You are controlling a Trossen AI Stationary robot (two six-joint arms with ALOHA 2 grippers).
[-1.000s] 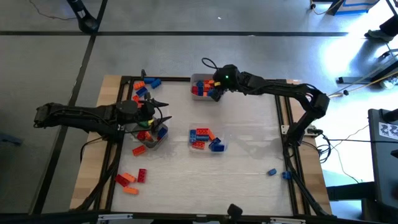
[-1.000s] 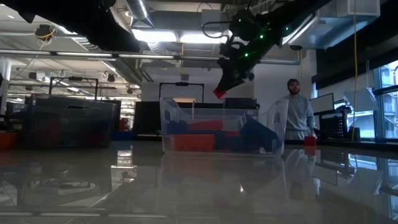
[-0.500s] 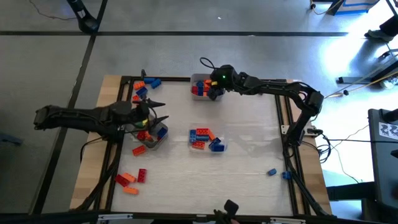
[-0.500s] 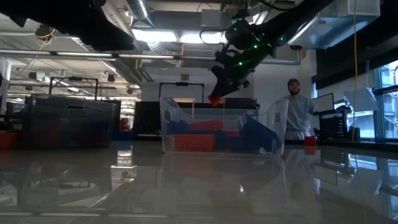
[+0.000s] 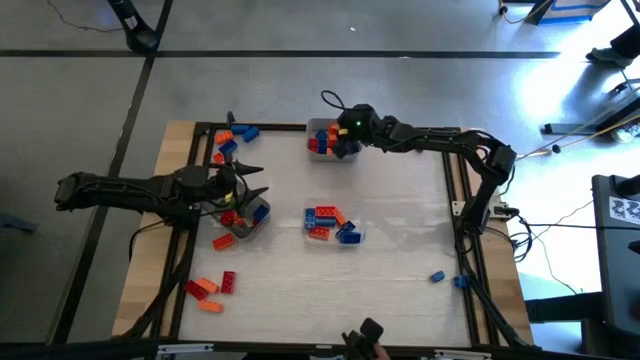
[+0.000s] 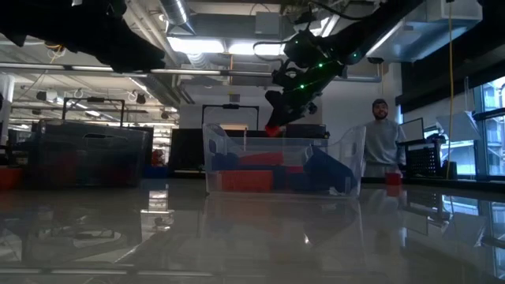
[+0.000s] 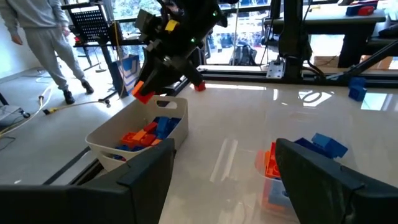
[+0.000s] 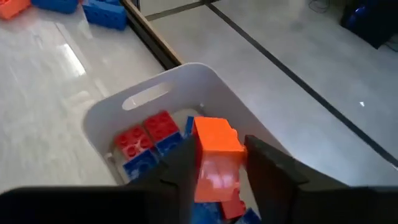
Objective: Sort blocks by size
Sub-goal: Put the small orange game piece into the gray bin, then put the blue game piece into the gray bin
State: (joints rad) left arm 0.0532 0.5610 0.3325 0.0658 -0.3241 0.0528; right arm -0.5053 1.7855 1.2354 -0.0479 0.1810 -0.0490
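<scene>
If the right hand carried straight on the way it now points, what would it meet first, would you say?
Probably the blocks in the white bin right below it; the right hand points down into that bin with an orange block between its fingers, though depth is hard to judge.

Block between the right gripper's [image 8: 214, 163] fingers: a bright orange studded plastic brick [image 8: 214, 155].
Far tray: a white plastic tub [image 8: 205, 81] with red and blue studded bricks [image 8: 149, 134] inside.
Middle tray: a clear plastic tub [image 5: 334, 224] of red, orange and blue bricks.
Loose bricks at the table's near left corner [image 5: 210, 287]: red and orange.
Two stray bricks near the right rail [image 5: 447, 279]: blue.
Arms and fingers: black, with a green light on the right wrist [image 5: 345, 127].
Table top [image 5: 400, 230]: pale, glossy white within a black frame.
</scene>
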